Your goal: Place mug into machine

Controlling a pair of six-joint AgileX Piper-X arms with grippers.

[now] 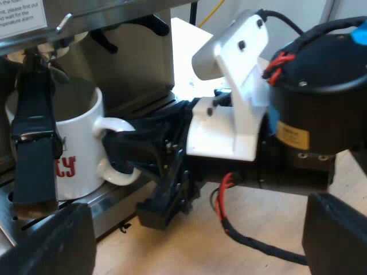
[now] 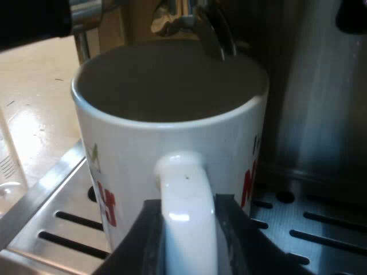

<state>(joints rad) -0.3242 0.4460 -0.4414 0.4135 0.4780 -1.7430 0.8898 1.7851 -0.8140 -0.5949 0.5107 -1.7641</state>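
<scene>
On the drip tray (image 2: 63, 212) of the espresso machine (image 1: 137, 63), the white mug (image 2: 172, 132) with red lettering is seen upright, directly beneath the metal spouts (image 2: 189, 20) of the holder. And the grip is on: the mug's handle (image 2: 186, 189) is pinched between the two black fingers (image 2: 150, 240) of the right end effector (image 2: 188, 215). They are narrowed to the handle's width, with one finger pressed to each side.

The step in hand is judged to be the set-down itself, very nearly finished. The base appears to be seated on the slotted tray, though contact cannot be confirmed from these angles. A release is called for next. The fingers would be eased apart just enough to clear the handle, then drawn straight back along its line so the mug is not dragged or turned out from under the spouts.

Now the pose. From the left wrist view, the right arm is seen reaching in low and roughly level over the table (image 1: 189, 252), wrist lined up with the mug's handle. A dark handle (image 1: 34, 143), taken to be the holder's, crosses in front of the mug. The left end effector (image 1: 198, 229) is held off from the machine's front, fingers spread wide, nothing carried. A measuring glass (image 2: 8, 166) is spotted just beside the tray.
</scene>
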